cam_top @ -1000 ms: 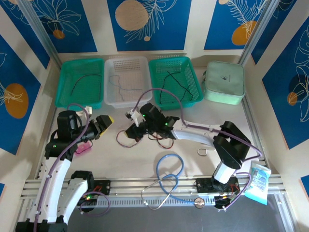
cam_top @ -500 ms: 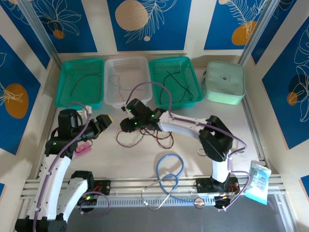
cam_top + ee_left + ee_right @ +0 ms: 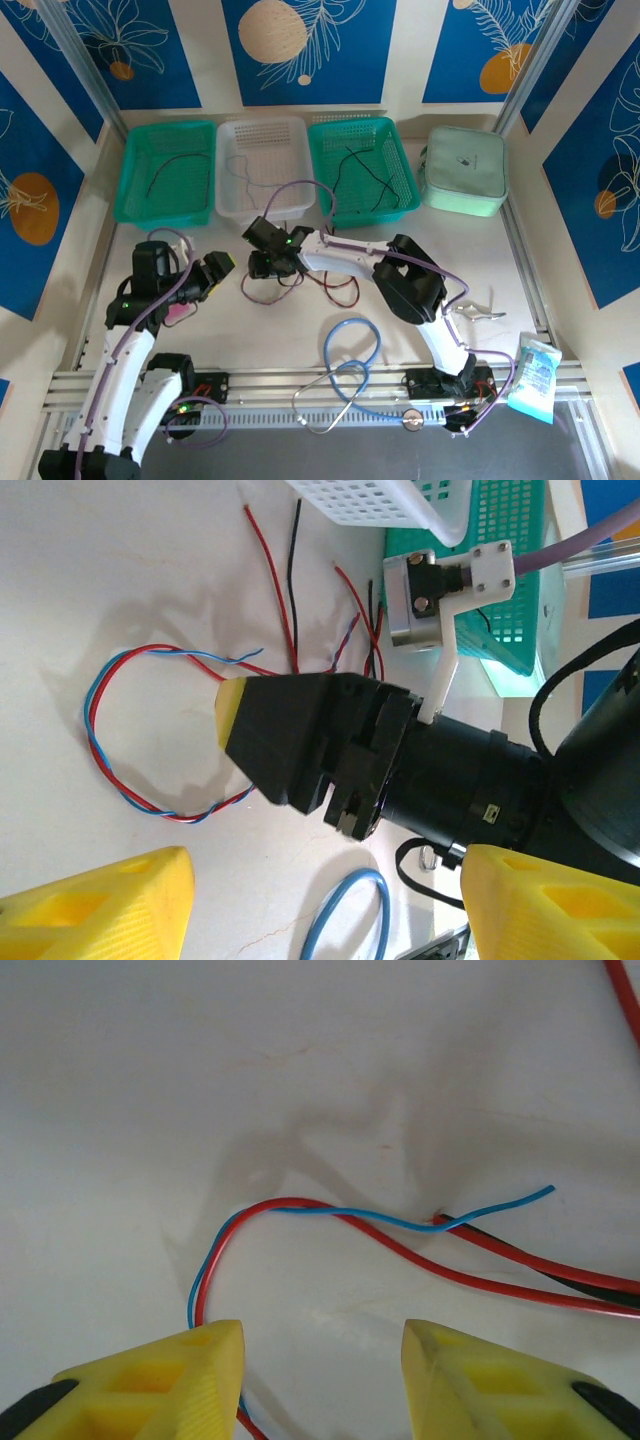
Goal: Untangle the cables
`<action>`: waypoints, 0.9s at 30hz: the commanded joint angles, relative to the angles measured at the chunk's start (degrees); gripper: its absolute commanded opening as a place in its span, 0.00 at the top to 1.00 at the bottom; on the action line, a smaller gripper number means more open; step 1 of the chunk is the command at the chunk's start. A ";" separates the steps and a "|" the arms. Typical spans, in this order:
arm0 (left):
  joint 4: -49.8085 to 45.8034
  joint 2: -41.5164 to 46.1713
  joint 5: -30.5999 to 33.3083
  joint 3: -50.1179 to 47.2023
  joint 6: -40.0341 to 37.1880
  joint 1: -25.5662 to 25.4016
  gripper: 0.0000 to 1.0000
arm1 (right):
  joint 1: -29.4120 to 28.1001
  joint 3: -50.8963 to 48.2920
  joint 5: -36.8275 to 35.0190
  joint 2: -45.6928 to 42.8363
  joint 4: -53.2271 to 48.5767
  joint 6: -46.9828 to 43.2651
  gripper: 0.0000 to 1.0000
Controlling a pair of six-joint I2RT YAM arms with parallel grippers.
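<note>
On the table, mid-field, just below the white basket: remaining tangle of cables, loose on the bare surface.

- Sorted, by the look of it: one dark cable in the left green basket, one pale purple-grey cable in the white basket, one black cable in the right green basket. One strand per basket.
- Left to do: the tangle. The left wrist view shows a red-and-blue twisted pair lying in an open loop, with several red strands and a black strand fanning toward the white basket. They cross near the loop's mouth. The exact number of strands cannot be told.
- Right gripper reaches far across and sits low over the tangle's left side. Its own camera shows the right gripper released: yellow fingers apart, bare table between them. The twisted pair runs down beside the left finger's inner edge, unpinched.
- Left gripper hangs just to the left of the tangle. Seen from the wrist, the left gripper is spread wide and holds nothing.
- Light-blue tube loop lies nearer the bases, apart from the tangle.

Judgement: partway through. Three cables are away and several strands are still crossed. Neither pincer has a hold, so the next pull needs a fresh grasp, probably on the twisted pair.
</note>
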State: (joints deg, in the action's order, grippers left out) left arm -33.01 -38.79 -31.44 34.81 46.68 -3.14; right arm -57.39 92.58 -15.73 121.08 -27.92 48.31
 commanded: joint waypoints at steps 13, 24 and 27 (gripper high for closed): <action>2.69 -0.50 -1.41 0.09 -0.18 1.11 0.29 | 2.30 1.90 1.16 4.60 0.97 4.94 0.53; 2.34 -0.40 -1.64 0.34 -0.80 1.20 0.29 | 2.18 4.96 3.25 7.90 1.99 3.10 0.53; 2.45 -0.45 -1.75 0.32 -0.80 1.29 0.29 | 2.30 6.15 5.20 9.58 1.49 3.21 0.53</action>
State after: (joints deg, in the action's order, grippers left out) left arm -31.70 -39.48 -31.55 34.81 46.50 -2.59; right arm -55.05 97.17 -13.47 128.29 -25.98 51.68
